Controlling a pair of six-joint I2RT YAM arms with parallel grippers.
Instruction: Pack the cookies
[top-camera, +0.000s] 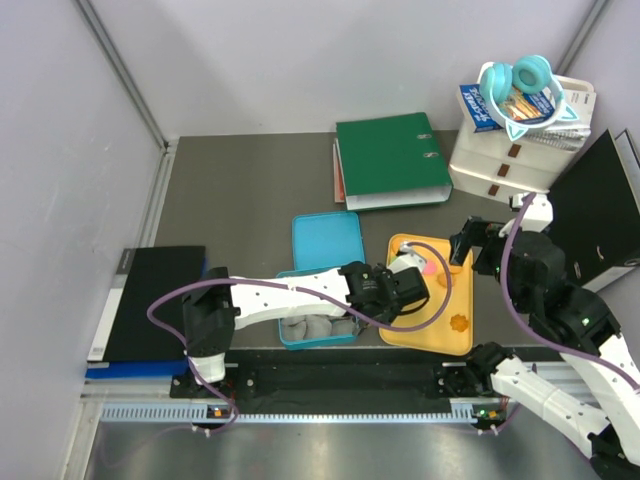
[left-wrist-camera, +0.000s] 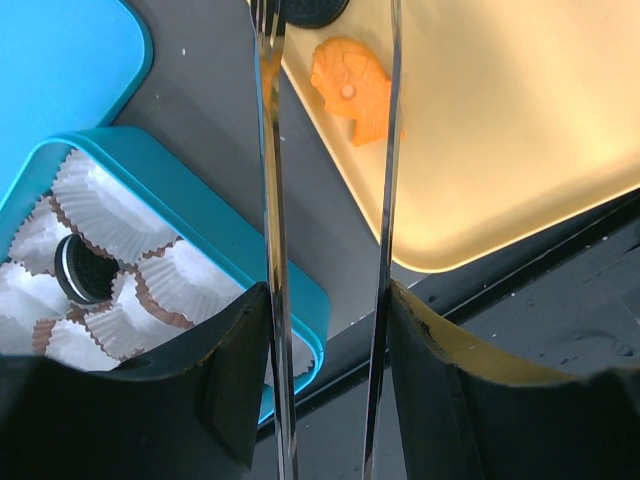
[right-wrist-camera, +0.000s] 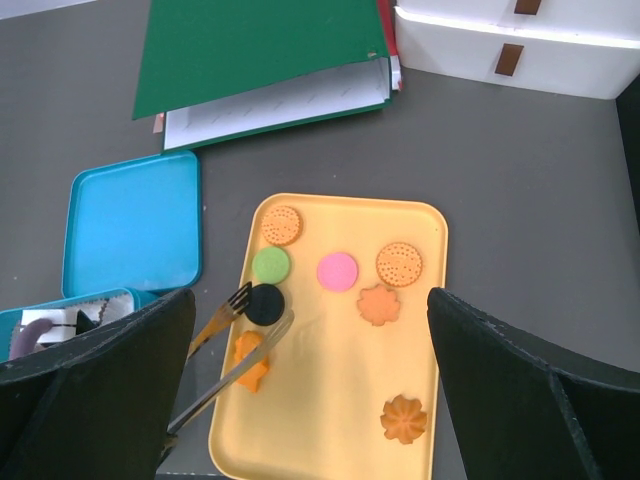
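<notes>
The left gripper (left-wrist-camera: 327, 295) is pinching tongs (left-wrist-camera: 272, 200), their tips straddling the black cookie (left-wrist-camera: 352, 88) on the tray (left-wrist-camera: 520, 150) by the counter's near edge, ready to lift it. The right gripper (right-wrist-camera: 310, 295) is hovering wide open, empty.

Cookies (right-wrist-camera: 338, 271) spread on the tray (right-wrist-camera: 330, 400), one cookie (left-wrist-camera: 80, 270) among liners (left-wrist-camera: 105, 205) in the tin (left-wrist-camera: 240, 250) just left of the tray, lid (top-camera: 327, 241) behind the tin, binder (top-camera: 391, 158) behind the lid, drawer unit (top-camera: 505, 160) right of the binder

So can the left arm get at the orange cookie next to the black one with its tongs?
Probably yes. The tongs stand open, and the orange cookie appears to lie between their blades with nothing covering it. The black cookie sits close beyond, though.
</notes>
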